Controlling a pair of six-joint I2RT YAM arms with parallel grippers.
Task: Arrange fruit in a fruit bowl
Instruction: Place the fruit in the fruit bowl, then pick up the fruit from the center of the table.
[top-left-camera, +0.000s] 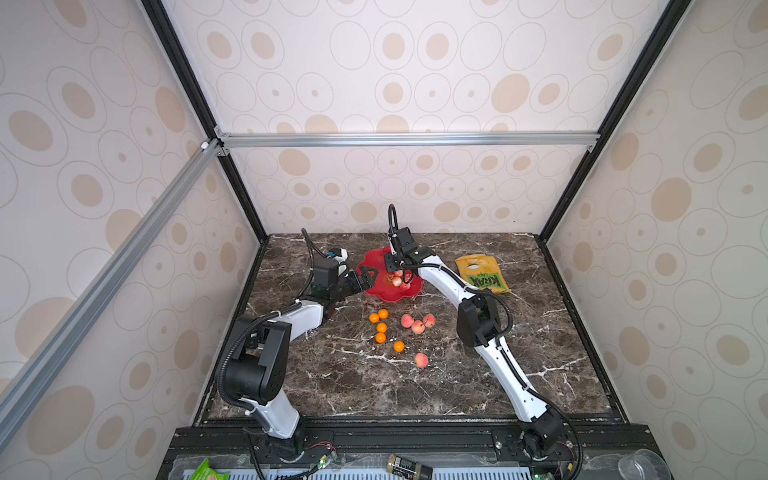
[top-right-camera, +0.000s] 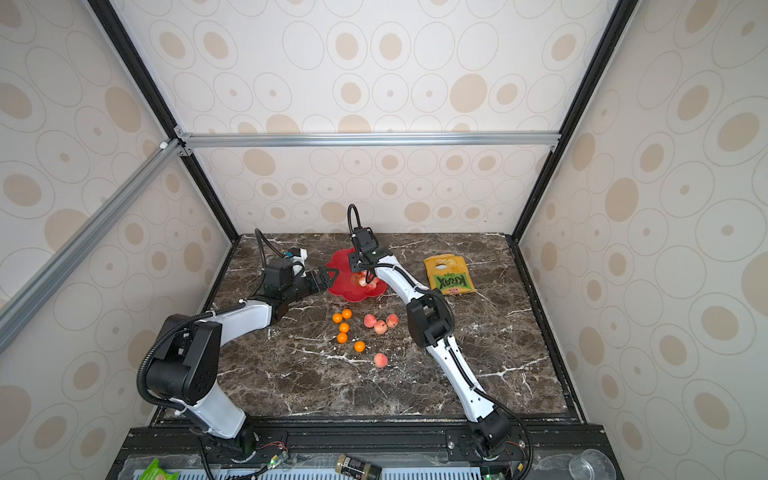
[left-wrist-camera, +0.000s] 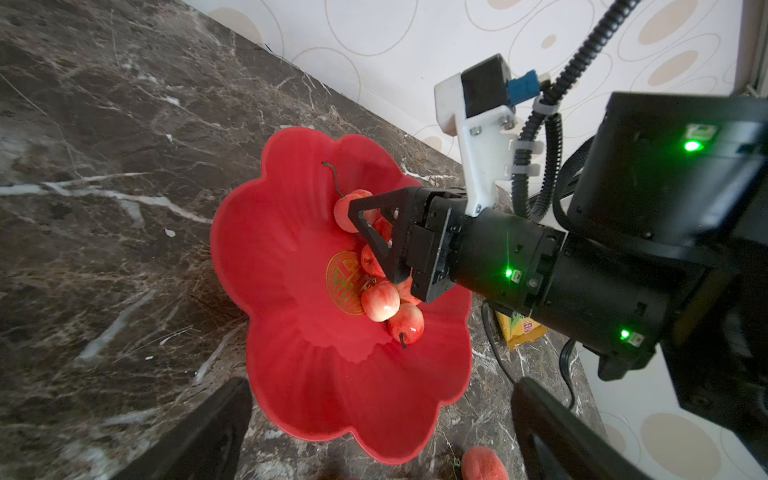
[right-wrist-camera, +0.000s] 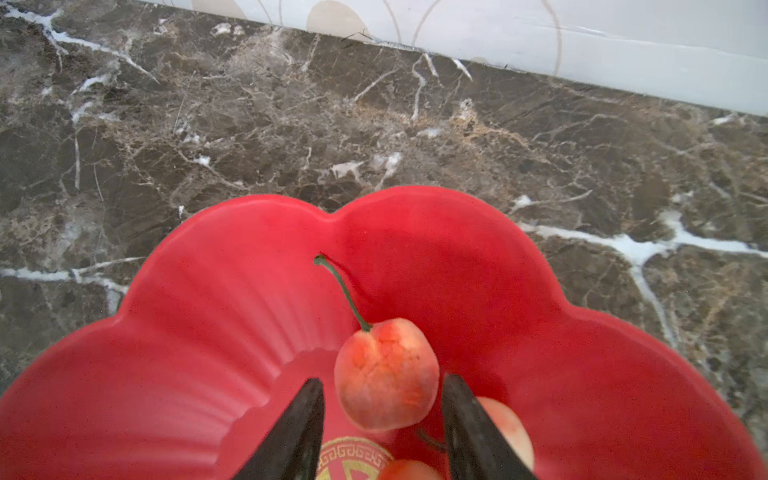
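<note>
Over the bowl (left-wrist-camera: 266, 216), right pincer (right-wrist-camera: 380, 380) loose around long-stemmed pink-red fruit; left pincer (left-wrist-camera: 382, 386) agape.

Cream wallpaper walls (top-left-camera: 415, 83) patterned with beige ovals, black corner posts (top-left-camera: 630, 83), silver aluminium crossbar (top-left-camera: 407, 139), dark brown marble tabletop (top-left-camera: 415, 386) veined white, soft even light.

Dark brown marble tabletop (top-left-camera: 540, 353), white veins throughout. Toward far edge, approx. mid-width: red flower-shaped bowl (top-left-camera: 390, 294), sitting flat. Right of it, apart, toward far-right corner: yellow-green snack bag (top-left-camera: 482, 274), lying flat. Centre of top, in front of bowl: four small orange fruits (top-left-camera: 381, 328) in loose cluster, packed close tog. Just right of those, three pink-red fruits (top-left-camera: 418, 327) bunched, touching. Nearer front edge: fifth orange fruit (top-left-camera: 398, 346) on its own, then single pink-red fruit (top-left-camera: 421, 360) near it, not touching.
</note>
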